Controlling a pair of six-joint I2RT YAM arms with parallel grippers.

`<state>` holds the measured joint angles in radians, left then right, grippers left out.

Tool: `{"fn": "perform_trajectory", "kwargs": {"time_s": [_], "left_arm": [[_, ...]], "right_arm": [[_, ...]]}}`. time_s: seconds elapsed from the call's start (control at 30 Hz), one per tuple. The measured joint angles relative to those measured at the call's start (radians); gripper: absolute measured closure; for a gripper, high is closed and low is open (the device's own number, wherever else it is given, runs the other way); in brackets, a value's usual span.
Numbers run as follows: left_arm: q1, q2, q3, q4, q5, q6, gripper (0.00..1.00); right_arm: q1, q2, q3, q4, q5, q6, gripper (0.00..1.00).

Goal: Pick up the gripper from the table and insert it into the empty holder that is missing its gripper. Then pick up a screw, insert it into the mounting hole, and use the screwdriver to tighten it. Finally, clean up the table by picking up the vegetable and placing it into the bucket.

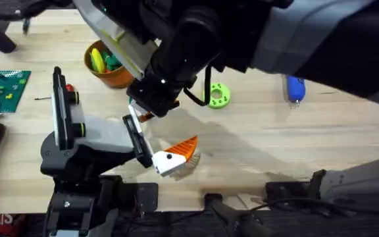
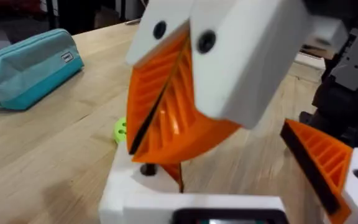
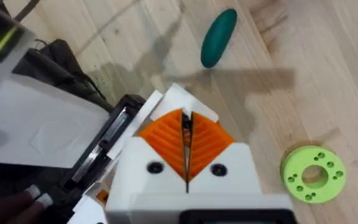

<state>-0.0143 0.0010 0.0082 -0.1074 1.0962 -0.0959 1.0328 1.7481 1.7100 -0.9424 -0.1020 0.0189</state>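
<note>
My right gripper [image 1: 151, 104] reaches in from the upper right, and its orange pads [image 3: 166, 134] are shut. Under them a strip of the orange gripper [image 2: 176, 175] meets the empty holder [image 2: 126, 186], a white block with a dark mounting hole. That holder [image 1: 137, 135] is one jaw of my left gripper [image 2: 229, 186], which stands open above the table [image 1: 275, 138]. Its other jaw bears an orange finger [image 1: 184, 149]. The blue screwdriver [image 1: 295, 89] lies far right. A dark green vegetable [image 3: 219, 37] lies beyond the right gripper. The orange bucket [image 1: 114, 80] stands at the back left. The screw is out of view.
A lime-green disc [image 1: 219, 95] with holes lies right of the right gripper, with a black cable loop beside it. A teal pouch [image 2: 27, 68] rests far off on the table. A green brick plate [image 1: 2, 89] sits at the left edge. The right arm's links cover the upper middle.
</note>
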Motion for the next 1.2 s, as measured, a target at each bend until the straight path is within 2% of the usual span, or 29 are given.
{"fn": "perform_trajectory", "kwargs": {"time_s": [0.03,0.1,0.27,0.4,0.43,0.47,0.5,0.67,0.9,1.0,1.2], "left_arm": [[0.0,0.0,0.0,0.0,0.0,0.002,0.017],[0.0,0.0,0.0,0.0,0.0,0.002,0.017],[0.0,0.0,0.0,0.0,-0.001,0.002,0.017],[0.0,0.0,0.0,0.0,-0.001,0.002,0.017],[0.0,0.0,0.0,0.0,-0.001,0.002,0.017],[0.0,0.0,0.0,0.0,-0.001,0.002,0.017],[0.0,0.0,0.0,0.0,-0.001,0.002,0.017],[0.0,0.0,0.0,0.0,-0.001,0.002,0.017],[0.0,0.0,0.0,0.0,-0.001,0.002,0.017],[0.0,0.0,0.0,0.0,-0.001,0.002,0.017],[0.0,0.0,0.0,0.0,-0.001,0.002,0.017]], "right_arm": [[0.0,0.0,0.0,0.0,0.0,0.0,0.986],[0.0,0.0,0.0,-0.001,0.0,0.006,0.91],[0.0,0.0,0.0,0.001,-0.001,0.006,0.633],[-0.005,-0.004,0.0,0.001,0.006,0.01,0.294],[-0.011,-0.01,0.0,-0.001,0.01,0.008,0.144],[-0.017,-0.018,-0.001,-0.001,0.01,0.006,0.044],[-0.024,-0.031,-0.002,-0.002,0.009,0.008,0.017],[-0.058,-0.122,-0.003,-0.034,0.006,0.007,0.008],[-0.152,-0.226,-0.019,-0.131,0.0,0.017,0.008],[-0.191,-0.266,-0.106,-0.095,-0.041,0.03,0.008],[-0.254,-0.348,-0.313,0.001,-0.222,0.037,0.008]]}}
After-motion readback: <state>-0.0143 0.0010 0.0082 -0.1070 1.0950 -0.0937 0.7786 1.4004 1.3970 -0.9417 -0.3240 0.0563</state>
